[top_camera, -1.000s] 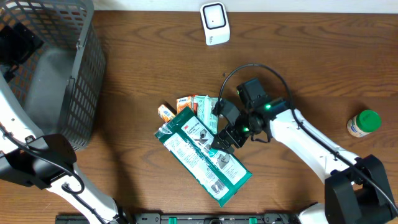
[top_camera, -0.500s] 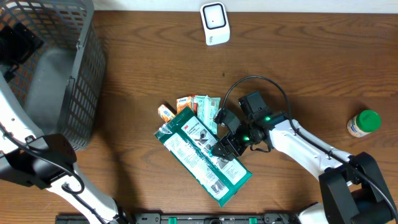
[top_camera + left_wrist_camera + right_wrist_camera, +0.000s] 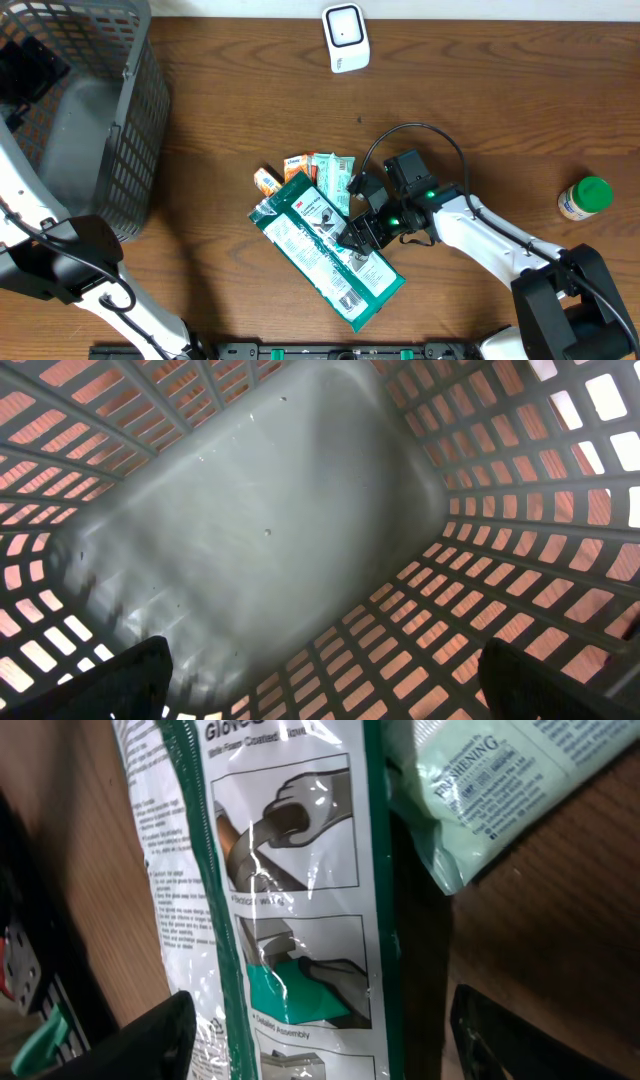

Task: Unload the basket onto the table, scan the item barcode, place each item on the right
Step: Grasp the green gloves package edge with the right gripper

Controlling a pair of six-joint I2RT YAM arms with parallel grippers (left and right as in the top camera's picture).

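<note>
We are holding the right hand over the glove package, fingers apart and clamped on nothing.

Hazards:
- The film is glossy and lying flat on the bench, so the fingers may slip off it.
- The pale sachets are touching its upper edge and may be dragged along.

The package is lying diagonally mid-bench, well apart from the scanner. It is showing a green border, a white illustrated panel and crinkled film. We are making out a barcode.

The left hand is hanging inside the basket, fingers spread.
</note>
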